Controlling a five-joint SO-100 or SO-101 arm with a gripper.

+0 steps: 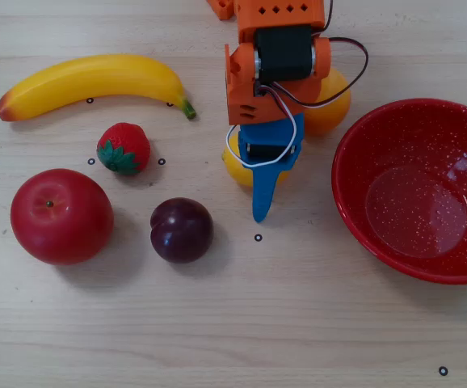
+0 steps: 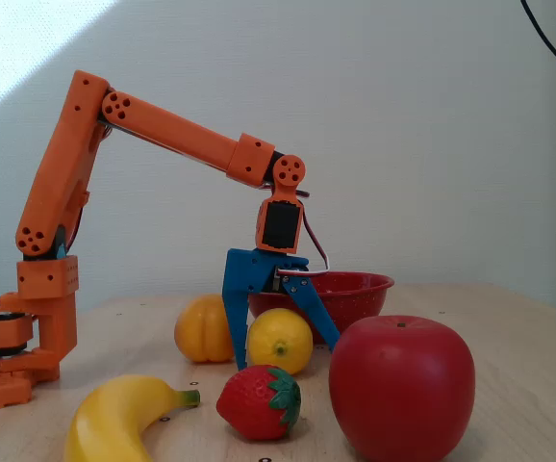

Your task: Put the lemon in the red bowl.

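Observation:
The yellow lemon (image 1: 235,174) lies on the table near the middle, mostly hidden under the gripper in the overhead view. In the fixed view the lemon (image 2: 278,339) sits between the two blue fingers. My gripper (image 1: 254,184) is open and lowered around it, one finger on each side (image 2: 288,356). I cannot tell if the fingers touch it. The red bowl (image 1: 355,153) with white speckles stands empty to the right in the overhead view, and behind the gripper in the fixed view (image 2: 360,286).
A rounder orange-tinted fruit (image 1: 333,105) lies just behind the gripper, near the bowl. A banana (image 1: 96,81), a strawberry (image 1: 124,148), a red apple (image 1: 61,216) and a dark plum (image 1: 182,229) lie to the left. The arm base (image 2: 23,327) stands at the far side.

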